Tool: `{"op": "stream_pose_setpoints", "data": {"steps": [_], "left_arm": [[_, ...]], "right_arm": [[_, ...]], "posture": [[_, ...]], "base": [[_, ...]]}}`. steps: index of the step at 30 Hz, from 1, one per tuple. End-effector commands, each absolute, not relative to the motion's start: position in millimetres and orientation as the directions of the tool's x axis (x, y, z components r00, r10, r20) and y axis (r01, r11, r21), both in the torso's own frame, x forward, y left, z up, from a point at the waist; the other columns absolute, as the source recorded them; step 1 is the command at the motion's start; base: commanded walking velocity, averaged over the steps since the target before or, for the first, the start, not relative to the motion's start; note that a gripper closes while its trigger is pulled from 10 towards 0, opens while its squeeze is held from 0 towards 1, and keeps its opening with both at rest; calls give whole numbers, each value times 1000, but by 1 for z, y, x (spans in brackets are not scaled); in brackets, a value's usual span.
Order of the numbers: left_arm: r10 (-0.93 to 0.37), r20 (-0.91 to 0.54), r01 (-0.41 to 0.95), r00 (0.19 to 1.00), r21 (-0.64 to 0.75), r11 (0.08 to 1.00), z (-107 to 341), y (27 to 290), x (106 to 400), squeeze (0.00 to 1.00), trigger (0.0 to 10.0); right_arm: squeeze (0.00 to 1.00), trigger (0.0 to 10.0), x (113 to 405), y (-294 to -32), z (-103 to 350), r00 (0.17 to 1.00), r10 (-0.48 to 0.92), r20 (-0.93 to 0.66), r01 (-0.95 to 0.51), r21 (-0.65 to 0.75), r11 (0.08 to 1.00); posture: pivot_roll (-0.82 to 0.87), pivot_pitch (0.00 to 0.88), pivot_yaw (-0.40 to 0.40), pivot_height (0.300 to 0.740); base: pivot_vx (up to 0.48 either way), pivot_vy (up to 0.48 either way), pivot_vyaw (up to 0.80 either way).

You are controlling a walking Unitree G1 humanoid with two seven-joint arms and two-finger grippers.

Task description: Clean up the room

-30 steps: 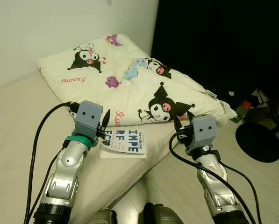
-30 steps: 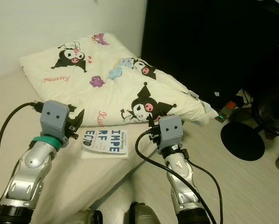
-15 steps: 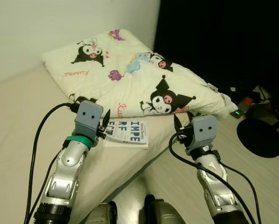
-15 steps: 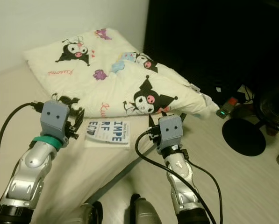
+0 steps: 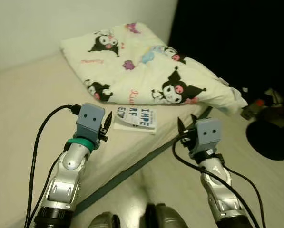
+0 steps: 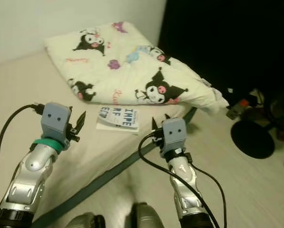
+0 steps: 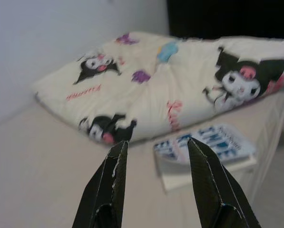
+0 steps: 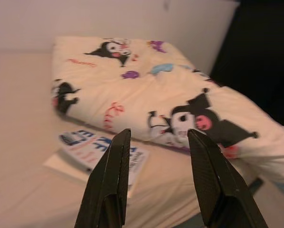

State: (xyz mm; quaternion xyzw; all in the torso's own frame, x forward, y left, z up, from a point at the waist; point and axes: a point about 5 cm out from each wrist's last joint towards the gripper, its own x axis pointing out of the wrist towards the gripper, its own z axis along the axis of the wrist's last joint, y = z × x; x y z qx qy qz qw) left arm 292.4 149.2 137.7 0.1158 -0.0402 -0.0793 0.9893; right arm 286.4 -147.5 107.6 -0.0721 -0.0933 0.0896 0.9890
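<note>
- The bed (image 5: 23,109) took up most of the scene, a beige mattress running to the white wall, its near edge cut diagonally by a dark trim line above the pale floor (image 5: 256,180).
- A cream comforter (image 5: 146,71) printed with black cartoon characters lay folded across the far part of the bed, one corner drooping over the edge toward the dark area on the right.
- A book (image 5: 136,118) with large blue letters on a white cover lay flat on the mattress, just beside the comforter's near edge and between the two arms (its smaller print was too blurred to read).
- The left gripper (image 7: 156,145) hovered above the mattress, near the book but touching nothing, its two black fingers (image 7: 114,166) spread apart and empty.
- The right gripper (image 8: 157,137) hung out past the bed's edge, over the floor, fingers likewise parted with nothing between them.
- A round black base (image 5: 270,140) sat on the floor at the right, partly cut off by the frame, and small objects with a red spot near it were too dim to identify.
</note>
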Motion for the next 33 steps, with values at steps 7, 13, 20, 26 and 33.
{"op": "stream_pose_setpoints", "data": {"steps": [7,13,20,26,33], "left_arm": [[-178,46,163,983,230,959,135,146,291,0,10000],[-179,45,164,983,230,959,135,146,292,0,10000],[-180,44,165,983,232,959,134,146,292,0,10000],[-178,42,164,983,232,959,134,147,292,0,10000],[-176,42,161,984,232,959,134,146,292,0,10000]], "right_arm": [[0,10000,286,-152,104,972,178,155,-153,-161,975],[0,10000,286,-151,104,971,182,154,-158,-159,975],[0,10000,286,-150,105,970,186,159,-161,-157,974],[0,10000,285,-149,105,967,191,166,-165,-158,973],[0,10000,285,-150,105,968,187,169,-161,-158,974]], "posture": [[-78,79,36,731],[-79,75,37,731],[-79,73,39,731],[-80,73,40,716],[-79,76,40,691]], "base": [[0,0,0],[0,0,0],[0,0,0],[0,0,0],[0,0,0]]}}
